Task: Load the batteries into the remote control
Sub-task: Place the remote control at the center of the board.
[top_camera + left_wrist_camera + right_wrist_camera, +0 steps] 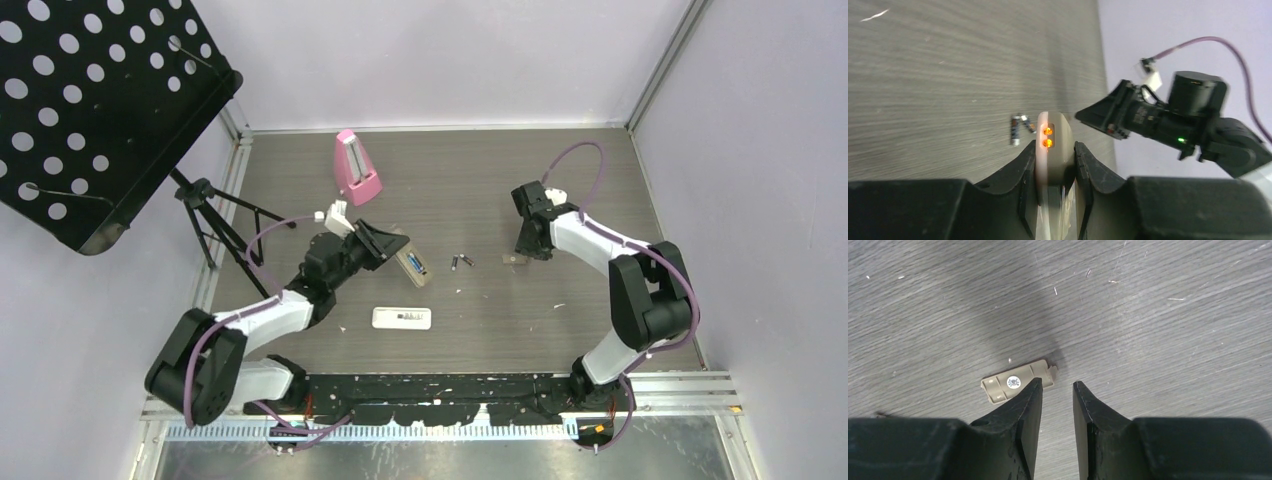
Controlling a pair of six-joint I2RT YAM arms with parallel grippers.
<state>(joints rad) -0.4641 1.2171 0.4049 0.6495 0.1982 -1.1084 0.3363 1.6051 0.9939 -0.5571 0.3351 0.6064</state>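
Note:
My left gripper is shut on a beige remote control, held edge-up well above the table. Its open bay shows a bright blue battery. In the left wrist view my left gripper clamps the remote, whose end shows two orange lights. Two dark batteries lie on the table just right of it, and they also show in the left wrist view. My right gripper is open and empty, low over the table, with the beige battery cover just past its left fingertip.
A second white remote lies flat nearer the arm bases. A pink metronome stands at the back. A black perforated music stand on a tripod fills the far left. Purple walls close in the table.

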